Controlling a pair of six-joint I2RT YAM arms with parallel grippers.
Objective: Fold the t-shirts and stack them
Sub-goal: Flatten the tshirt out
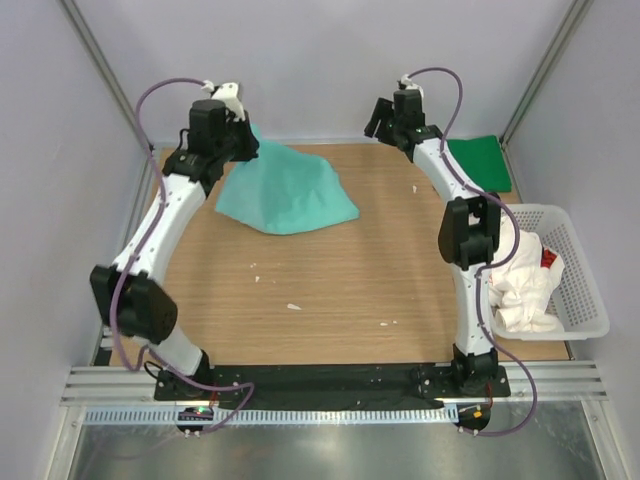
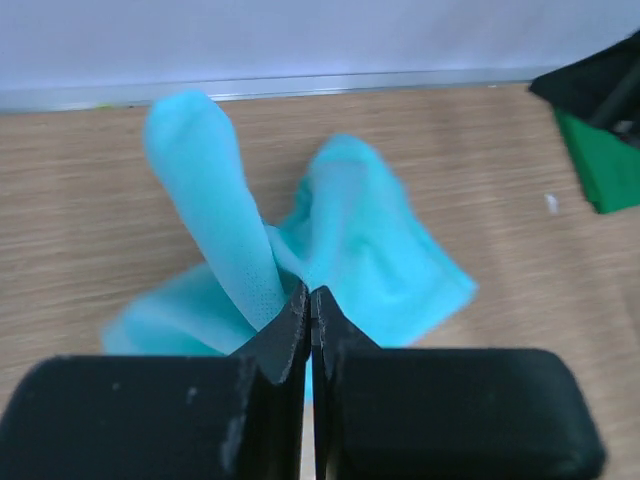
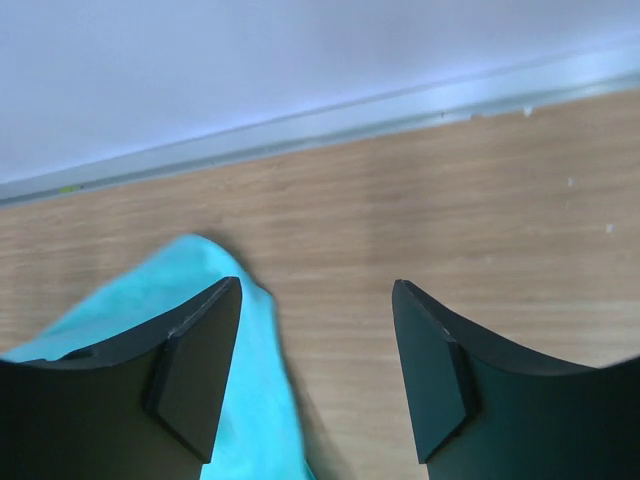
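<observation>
The left gripper (image 2: 308, 300) is clamped on a bunched edge of the mint-teal shirt (image 1: 288, 190), raising a peak at 11 o'clock on the table (image 1: 330, 290); the remainder drapes on the wood. The right gripper (image 3: 315, 290) is spread and empty at 1 o'clock, near the cloth. The fabric appears light and limp, so it will likely sag. Recommended hold: pinch one hem corner per gripper. The dark green shirt (image 1: 480, 163) lies at 2 o'clock, and the white shirt (image 1: 520, 285) sits in the basket (image 1: 580, 262) at 3 o'clock.

**Open middle, blocked edges**

The middle of the table (image 1: 340, 290) is left bare and can be crossed. The far left is covered by the mint-teal shirt (image 1: 285, 190). The right edge is blocked by the basket (image 1: 585, 290), the far right corner by the dark green shirt (image 1: 482, 160).
</observation>
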